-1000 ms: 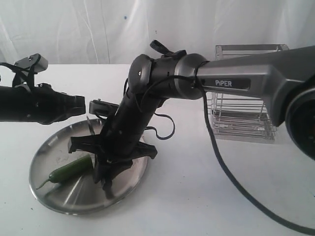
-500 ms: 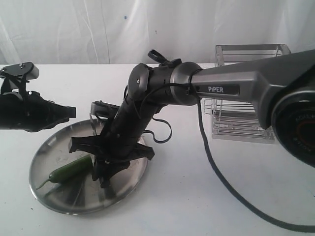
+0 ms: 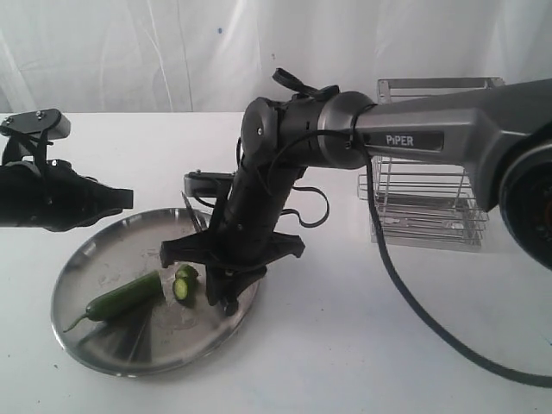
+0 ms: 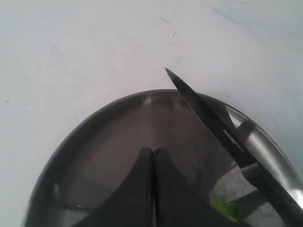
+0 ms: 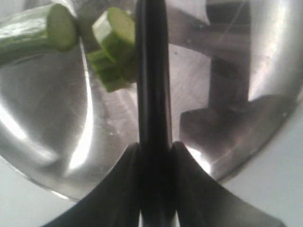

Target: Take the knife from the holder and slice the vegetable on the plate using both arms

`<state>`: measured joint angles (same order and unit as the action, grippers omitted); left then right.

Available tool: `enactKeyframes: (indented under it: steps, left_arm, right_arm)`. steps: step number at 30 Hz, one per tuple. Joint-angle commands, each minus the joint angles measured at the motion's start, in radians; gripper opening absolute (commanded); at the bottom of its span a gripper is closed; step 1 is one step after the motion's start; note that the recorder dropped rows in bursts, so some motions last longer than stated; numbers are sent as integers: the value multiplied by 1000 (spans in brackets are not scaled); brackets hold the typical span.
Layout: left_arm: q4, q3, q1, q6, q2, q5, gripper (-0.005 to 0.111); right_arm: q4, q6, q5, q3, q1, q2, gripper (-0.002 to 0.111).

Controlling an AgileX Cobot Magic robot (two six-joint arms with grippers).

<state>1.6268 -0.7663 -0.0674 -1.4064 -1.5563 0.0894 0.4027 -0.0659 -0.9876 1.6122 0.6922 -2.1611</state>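
plate [image 3: 86, 349] sits near the front left corner of the desk [image 3: 328, 362]. the vegetable [image 3: 125, 297] lies in its left half, with a few cut slices [image 3: 184, 286] just beside the cut end. holder [image 3: 431, 203] stands well apart toward the back right. right gripper [image 3: 228, 297] has its fingers narrow, clamped on the knife [image 4: 208, 118] handle over the plate's right side. left gripper [image 3: 121, 197] is pinched fully closed on nothing, above the plate's back left rim. plenty of bare desk between plate and holder, only a cable [image 3: 440, 336] trailing across. versus half a second back, the right gripper has slid right off the vegetable, uncovering the slices. the left one hasn't budged.
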Motion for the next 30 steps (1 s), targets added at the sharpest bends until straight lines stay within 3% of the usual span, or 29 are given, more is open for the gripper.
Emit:
enactKeyframes:
  steps: [1,8,12,23,30]
  left_arm:
    - [-13,7,-3,-7,10,9,0]
    - [-13,7,-3,-7,10,11,0]
    - [-13,7,-3,-7,10,11,0]
    - [-9,7,-3,-5,10,47,0]
    - [5,7,-3,-3,72,82,0]
  right_arm:
    - [-36,15,-52,5,-16,-18,7]
    - [-10,19,-17,5,-16,-18,28]
    - [-10,19,-21,5,-16,-16,34]
    - [-80,27,-66,75,-20,47,34]
    - [-79,29,-114,168,-94,87,32]
